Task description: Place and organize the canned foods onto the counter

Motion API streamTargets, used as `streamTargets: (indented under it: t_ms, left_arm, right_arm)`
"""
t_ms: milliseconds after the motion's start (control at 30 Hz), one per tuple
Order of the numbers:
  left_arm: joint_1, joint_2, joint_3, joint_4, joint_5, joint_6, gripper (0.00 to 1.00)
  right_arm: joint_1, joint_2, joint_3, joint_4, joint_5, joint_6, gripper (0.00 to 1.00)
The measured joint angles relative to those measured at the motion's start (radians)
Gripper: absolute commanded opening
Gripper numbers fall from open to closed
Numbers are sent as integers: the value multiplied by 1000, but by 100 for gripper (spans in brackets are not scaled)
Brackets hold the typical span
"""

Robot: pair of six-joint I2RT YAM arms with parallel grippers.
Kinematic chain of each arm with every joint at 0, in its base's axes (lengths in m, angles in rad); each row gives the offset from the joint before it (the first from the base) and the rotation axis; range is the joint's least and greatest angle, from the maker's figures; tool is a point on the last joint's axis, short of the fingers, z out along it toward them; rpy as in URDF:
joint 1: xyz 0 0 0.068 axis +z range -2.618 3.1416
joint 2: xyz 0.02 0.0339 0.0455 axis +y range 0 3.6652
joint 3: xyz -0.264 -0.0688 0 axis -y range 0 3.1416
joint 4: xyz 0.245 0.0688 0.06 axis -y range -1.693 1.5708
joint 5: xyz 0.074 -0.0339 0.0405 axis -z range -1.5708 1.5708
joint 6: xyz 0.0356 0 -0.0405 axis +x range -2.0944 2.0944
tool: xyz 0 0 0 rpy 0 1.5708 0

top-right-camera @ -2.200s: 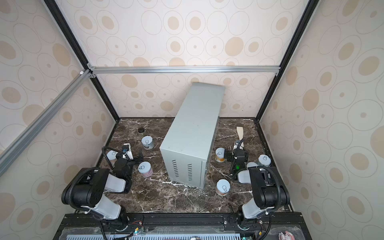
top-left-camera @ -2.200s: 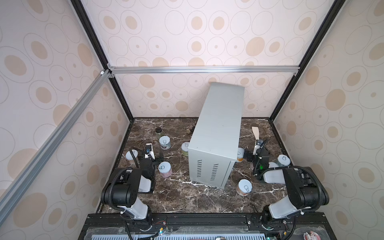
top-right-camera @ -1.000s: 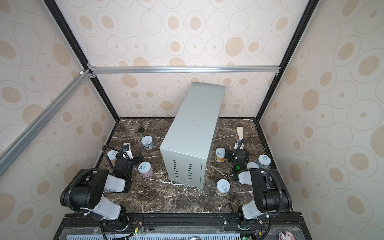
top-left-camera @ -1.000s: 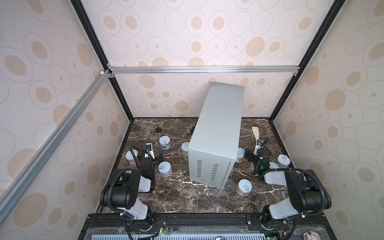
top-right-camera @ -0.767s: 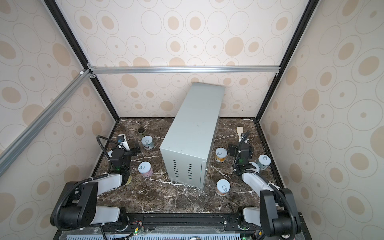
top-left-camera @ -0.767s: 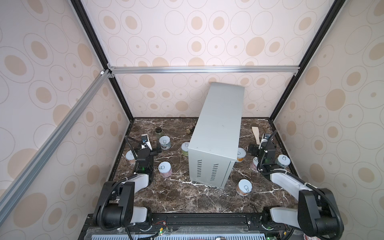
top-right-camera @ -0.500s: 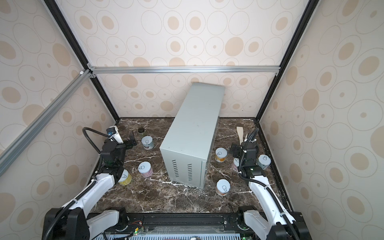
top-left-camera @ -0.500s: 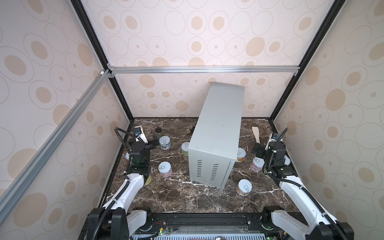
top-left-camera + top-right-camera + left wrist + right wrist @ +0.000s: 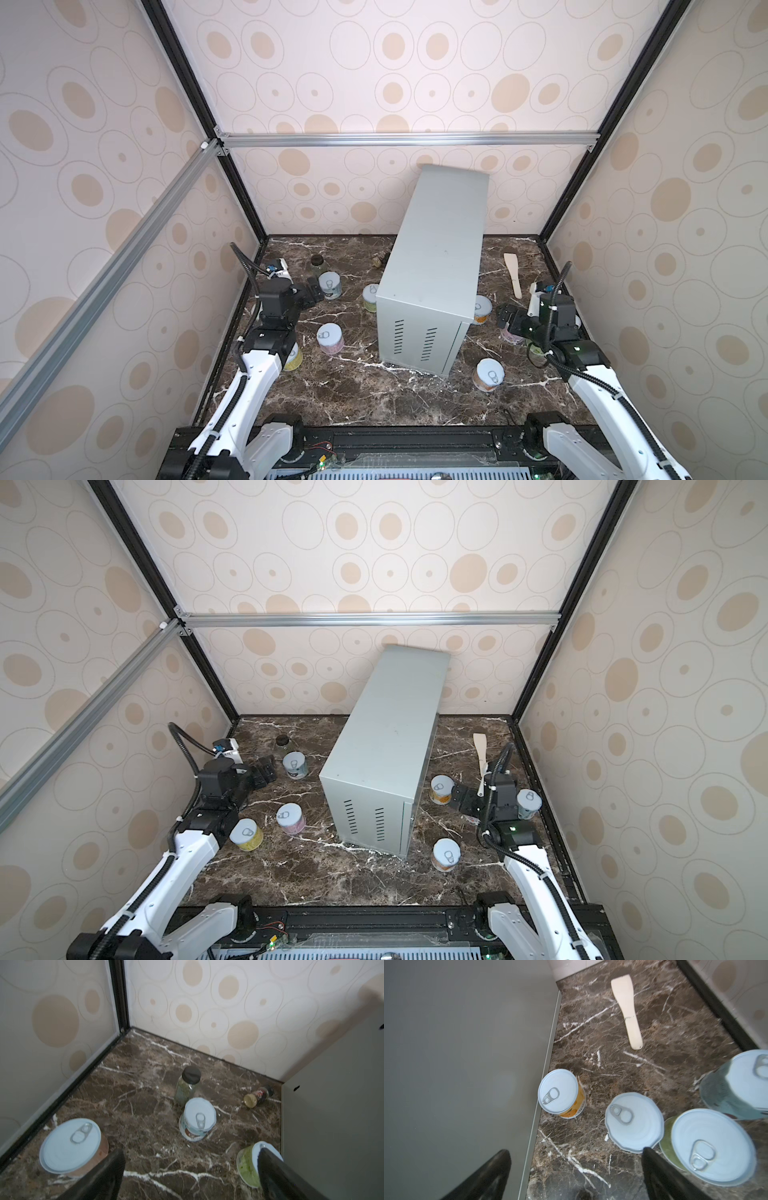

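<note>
1. Two grippers are seen well above the dark marble surface (image 9: 353, 399), one on each side of the counter (image 9: 436, 270), which is stood near the middle with its vented end turned towards the arm bases.
2. On the left now: the left gripper (image 9: 312, 291) is held spread wide, with nothing between its jaws, and is pointed towards the white-blue tin (image 9: 330, 286), which is near it.
3. From the left wrist, the left-side green tin (image 9: 247, 1164) is seen close against the counter's side wall and partly covered by one finger (image 9: 276, 1174). A black-lidded jar (image 9: 188, 1084) is stood just behind the white-blue tin.
4. The pink tin (image 9: 330, 337) and the yellow tin (image 9: 247, 833) are seen upright nearer the left arm's base.
5. Over to the right: the right gripper (image 9: 508, 318) is likewise spread wide and empty.
6. The orange tin (image 9: 560, 1093) is tucked just beside the counter's other side wall. Close together beyond it are the middle tin (image 9: 633, 1122), the right-side green tin (image 9: 710, 1147) and the teal tin (image 9: 741, 1084).
7. One lone tin (image 9: 489, 374) is stood off the counter's front corner, and a wooden spatula (image 9: 513, 274) is laid flat towards the back.
8. Every tin in view is stood upright on the marble.
</note>
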Motion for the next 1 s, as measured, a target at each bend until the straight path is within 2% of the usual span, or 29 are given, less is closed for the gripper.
streamTargets:
  t_ms: [267, 567, 1000]
  left_arm:
    - [-171, 111, -19, 0, -112, -59, 99]
    - [-283, 253, -47, 160, -224, -93, 99]
    - [-299, 301, -95, 343, -264, -90, 99]
  right_arm:
    - [0, 268, 14, 58, -71, 15, 100]
    - [4, 449, 89, 145, -66, 14, 100]
    - [50, 582, 186, 203, -32, -8, 100]
